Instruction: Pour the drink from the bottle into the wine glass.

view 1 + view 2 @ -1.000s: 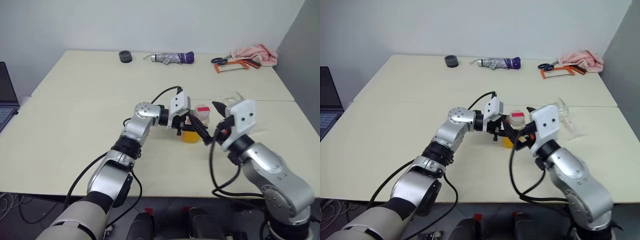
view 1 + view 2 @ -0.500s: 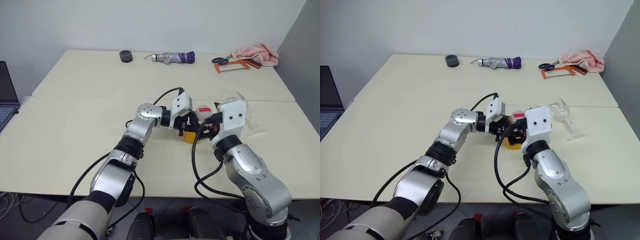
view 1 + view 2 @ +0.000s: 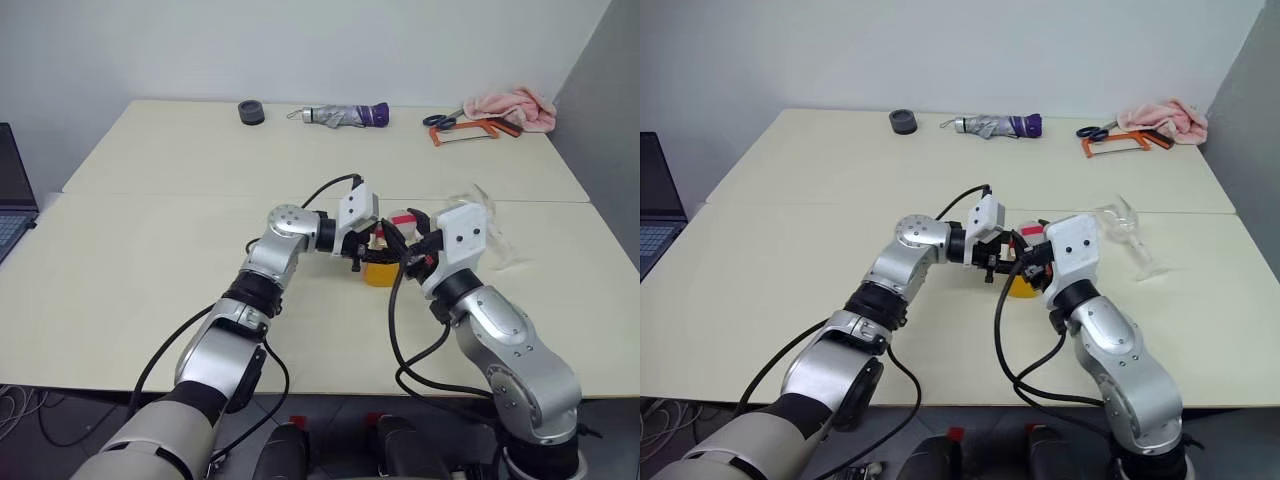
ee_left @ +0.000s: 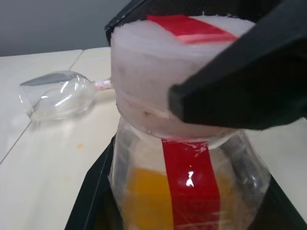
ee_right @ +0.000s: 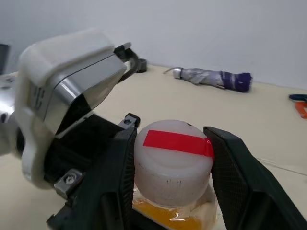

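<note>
1. The cream tabletop (image 3: 150, 230) carried the whole scene, with a folded grey-and-purple umbrella (image 3: 345, 116), a dark tape roll (image 3: 251, 112), a pink cloth (image 3: 512, 106), an orange-framed hacksaw (image 3: 462, 132) and scissors (image 3: 440, 120) well apart along its far edge, and a laptop (image 3: 12, 195) at the left margin.
2. The left gripper (image 3: 372, 248) reached in sideways near the table's middle and was clamped on the body of the bottle (image 4: 187, 187), which stood upright.
3. The right gripper (image 5: 175, 158) sat over the bottle's top, its two black fingers (image 5: 115, 167) bracketing the red-and-white cap (image 5: 172, 155); the fingers lay against or just beside the cap's sides, and I cannot tell whether they were already squeezing it.
4. The wine glass (image 3: 1120, 225) lay on its side just beyond the right arm, bowl pointing away from its foot, near the bottle but not touching it.
5. The drink (image 4: 144, 196) filled only the lower part of the bottle, orange behind the red label strip.
6. Judged risks: the cap was on, so twisting it with an off-centre pinch could slip or spin the bottle in the left gripper's hold; squeezing the soft plastic could spurt drink once opened; and pouring could not start until the toppled glass was stood up, or it would roll and spill.
</note>
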Available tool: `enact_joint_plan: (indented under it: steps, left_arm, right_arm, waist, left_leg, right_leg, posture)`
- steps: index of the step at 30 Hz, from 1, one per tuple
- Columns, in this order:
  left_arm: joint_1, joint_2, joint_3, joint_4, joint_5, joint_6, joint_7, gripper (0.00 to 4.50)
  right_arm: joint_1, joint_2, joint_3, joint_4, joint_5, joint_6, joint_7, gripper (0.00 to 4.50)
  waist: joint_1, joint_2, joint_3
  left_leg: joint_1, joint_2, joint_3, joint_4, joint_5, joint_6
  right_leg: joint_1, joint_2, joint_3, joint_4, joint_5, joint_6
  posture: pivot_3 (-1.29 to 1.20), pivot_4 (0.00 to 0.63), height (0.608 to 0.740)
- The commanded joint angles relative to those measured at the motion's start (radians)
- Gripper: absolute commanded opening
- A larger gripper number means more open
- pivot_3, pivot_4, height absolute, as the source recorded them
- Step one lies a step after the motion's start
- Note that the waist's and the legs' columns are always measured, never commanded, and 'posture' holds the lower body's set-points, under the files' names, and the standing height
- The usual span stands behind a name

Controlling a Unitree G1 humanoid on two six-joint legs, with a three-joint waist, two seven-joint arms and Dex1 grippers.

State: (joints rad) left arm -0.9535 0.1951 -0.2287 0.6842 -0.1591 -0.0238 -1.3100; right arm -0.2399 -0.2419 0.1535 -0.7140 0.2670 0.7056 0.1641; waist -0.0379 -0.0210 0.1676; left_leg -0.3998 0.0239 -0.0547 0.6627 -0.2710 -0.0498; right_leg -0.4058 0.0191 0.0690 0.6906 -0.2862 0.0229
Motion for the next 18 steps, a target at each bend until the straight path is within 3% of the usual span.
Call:
enact_joint_plan:
  steps: [1, 4, 8, 15, 16, 18]
  left_arm:
    - [-0.017, 0.007, 0.01, -0.084, -0.044, 0.028, -0.068, 1.81]
    - [-0.02, 0.02, 0.017, -0.095, -0.054, 0.045, -0.09, 1.81]
    - [-0.012, 0.028, 0.032, -0.131, -0.077, 0.077, -0.098, 1.81]
    - [0.039, 0.039, 0.045, -0.208, -0.082, 0.129, -0.064, 1.8]
    - [0.045, 0.04, 0.044, -0.217, -0.084, 0.134, -0.061, 1.8]
    - [0.053, 0.043, 0.044, -0.229, -0.087, 0.14, -0.054, 1.8]
  right_arm:
    - [-0.067, -0.109, -0.016, 0.107, 0.15, -0.11, 0.349, 1.86]
    - [-0.18, -0.207, -0.07, 0.235, 0.246, -0.093, 0.546, 1.86]
    - [-0.291, -0.287, -0.091, 0.389, 0.291, -0.069, 0.696, 1.86]
    - [-0.278, -0.292, -0.158, 0.363, 0.305, -0.072, 0.648, 4.26]
    - [-0.267, -0.288, -0.175, 0.339, 0.317, -0.059, 0.625, 4.49]
    - [-0.231, -0.278, -0.207, 0.261, 0.354, -0.023, 0.571, 4.5]
  waist:
    - [-0.003, 0.0, 0.0]
    - [-0.004, 0.0, 0.0]
    - [-0.003, 0.0, 0.001]
    - [0.002, 0.001, 0.001]
    - [0.002, 0.001, 0.001]
    - [0.005, 0.001, 0.001]
  left_leg:
    - [0.0, 0.0, 0.0, 0.0, 0.0, 0.0]
    - [0.001, 0.0, 0.0, 0.001, 0.0, 0.0]
    - [0.001, 0.001, 0.0, 0.0, 0.0, 0.0]
    - [-0.001, 0.0, 0.0, 0.0, 0.0, 0.0]
    - [0.0, 0.0, 0.0, 0.0, 0.0, 0.0]
    - [0.0, 0.001, 0.0, 0.0, 0.0, 0.0]
  right_leg:
    - [0.0, 0.0, 0.0, 0.0, 0.0, 0.0]
    - [0.001, 0.001, 0.0, 0.0, 0.0, 0.0]
    - [0.001, 0.001, 0.0, 0.0, 0.0, 0.0]
    - [0.0, -0.001, 0.0, -0.001, 0.0, -0.001]
    - [0.0, -0.002, 0.0, 0.0, 0.0, -0.001]
    - [0.0, -0.002, -0.001, 0.0, 0.0, -0.001]
  posture:
    - [0.0, 0.15, 0.74]
    - [0.0, 0.15, 0.74]
    - [0.0, 0.15, 0.74]
    - [0.0, 0.15, 0.74]
    - [0.0, 0.15, 0.74]
    - [0.0, 0.15, 0.74]
